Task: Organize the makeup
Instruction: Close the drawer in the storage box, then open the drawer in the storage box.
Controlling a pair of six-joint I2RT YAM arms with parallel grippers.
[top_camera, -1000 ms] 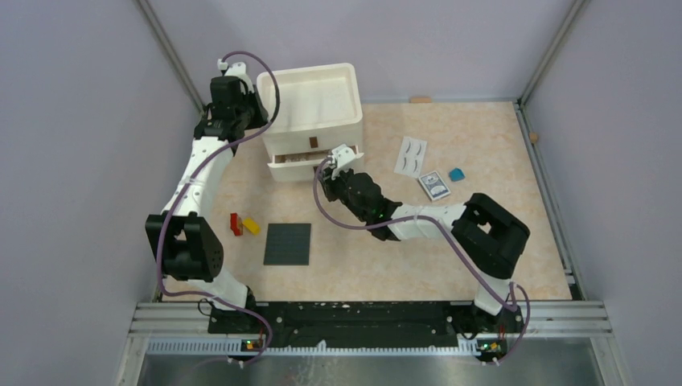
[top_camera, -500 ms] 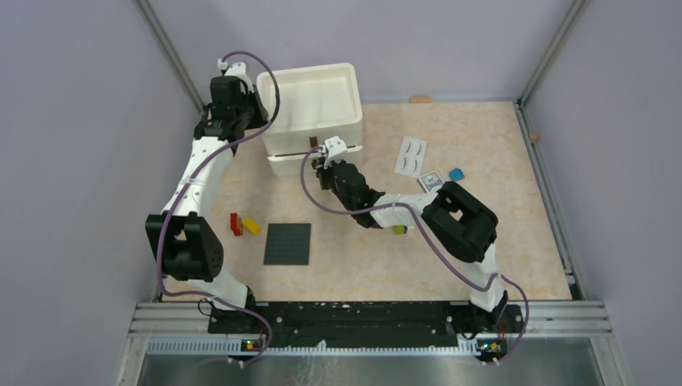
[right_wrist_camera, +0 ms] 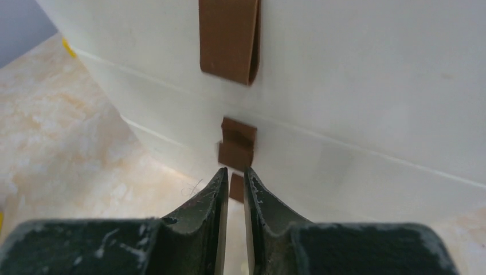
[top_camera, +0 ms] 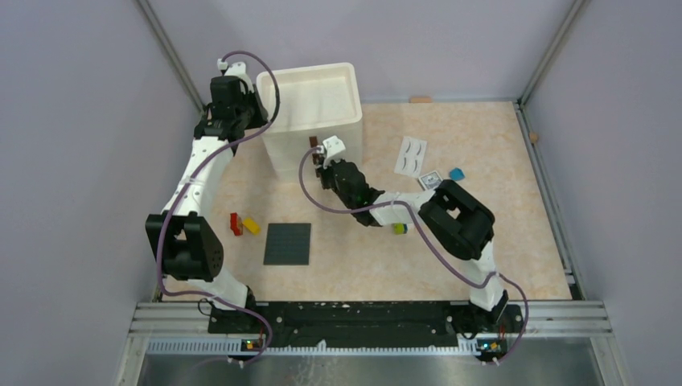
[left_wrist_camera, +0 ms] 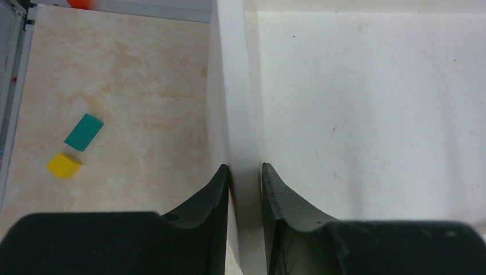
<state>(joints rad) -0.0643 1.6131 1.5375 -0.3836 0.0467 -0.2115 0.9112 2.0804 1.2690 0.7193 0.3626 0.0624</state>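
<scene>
Brown tab (right_wrist_camera: 238, 142) between the right gripper's (right_wrist_camera: 234, 171) nearly closed jaws

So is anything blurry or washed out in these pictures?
Top external view: sharp and evenly lit, shadows faint. Left wrist view: crisp, though the white organizer interior is bright, nearly washed out. Right wrist view: very close, the lower brown tab looks smeared and the table soft.
</scene>
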